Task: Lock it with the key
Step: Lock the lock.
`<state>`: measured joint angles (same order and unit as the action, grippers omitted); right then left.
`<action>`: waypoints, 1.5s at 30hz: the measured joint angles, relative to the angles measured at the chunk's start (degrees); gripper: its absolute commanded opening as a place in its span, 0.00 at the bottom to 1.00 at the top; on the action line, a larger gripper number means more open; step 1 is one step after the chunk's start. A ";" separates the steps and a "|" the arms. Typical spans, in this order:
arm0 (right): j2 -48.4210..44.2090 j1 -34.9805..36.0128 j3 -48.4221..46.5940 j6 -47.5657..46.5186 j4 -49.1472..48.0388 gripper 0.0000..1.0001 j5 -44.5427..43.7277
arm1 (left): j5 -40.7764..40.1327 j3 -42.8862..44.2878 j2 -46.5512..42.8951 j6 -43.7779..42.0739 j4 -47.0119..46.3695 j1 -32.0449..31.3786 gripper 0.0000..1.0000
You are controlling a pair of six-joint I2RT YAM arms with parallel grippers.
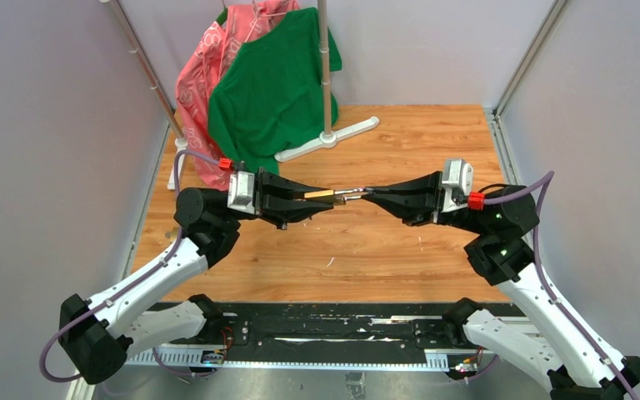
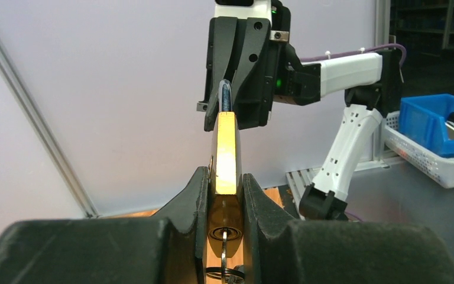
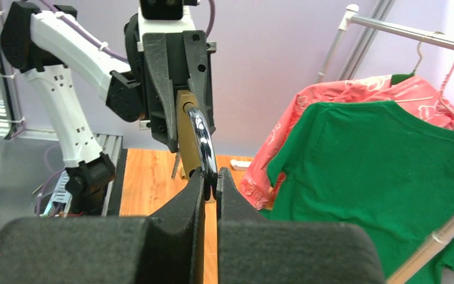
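A brass padlock (image 1: 323,195) is held in the air between both arms, above the wooden table. My left gripper (image 1: 312,198) is shut on its brass body (image 2: 226,154). The silvery key (image 2: 224,245) sits in the keyhole between the left fingers, with its ring hanging below. My right gripper (image 1: 370,193) is shut on the silver shackle (image 3: 202,139) at the padlock's far end. In the right wrist view the brass body (image 3: 185,121) shows between the left fingers, and a thin silvery key (image 3: 176,164) hangs under it.
A clothes rack stands at the back with a green shirt (image 1: 275,83) and a pink garment (image 1: 204,79); its white base (image 1: 333,137) lies on the wooden table (image 1: 383,250). A blue bin (image 2: 434,121) in a white basket sits beyond the table.
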<state>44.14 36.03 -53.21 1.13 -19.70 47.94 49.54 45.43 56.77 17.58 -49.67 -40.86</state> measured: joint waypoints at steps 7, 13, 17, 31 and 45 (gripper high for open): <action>-0.02 -0.02 0.37 0.33 0.09 0.00 -3.32 | -0.94 0.00 0.35 -2.51 0.26 0.00 0.00; 0.81 -0.39 -1.57 0.33 7.21 0.00 -1.66 | -0.72 0.35 -0.61 -9.70 6.54 -0.22 0.00; 1.49 -0.55 -2.93 -0.61 10.73 0.00 -1.66 | -0.55 0.42 -1.07 -11.67 9.27 -0.22 0.00; 0.81 -0.52 7.65 9.97 -16.96 0.00 -5.88 | -3.52 2.38 4.44 4.09 -1.75 -0.46 0.00; 6.25 -0.46 9.64 17.84 -39.82 0.00 -5.86 | -5.38 6.88 7.26 13.79 -8.52 -1.99 0.00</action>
<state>50.39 35.57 -43.57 18.96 -59.53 42.09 44.16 52.31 64.03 31.38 -58.19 -42.85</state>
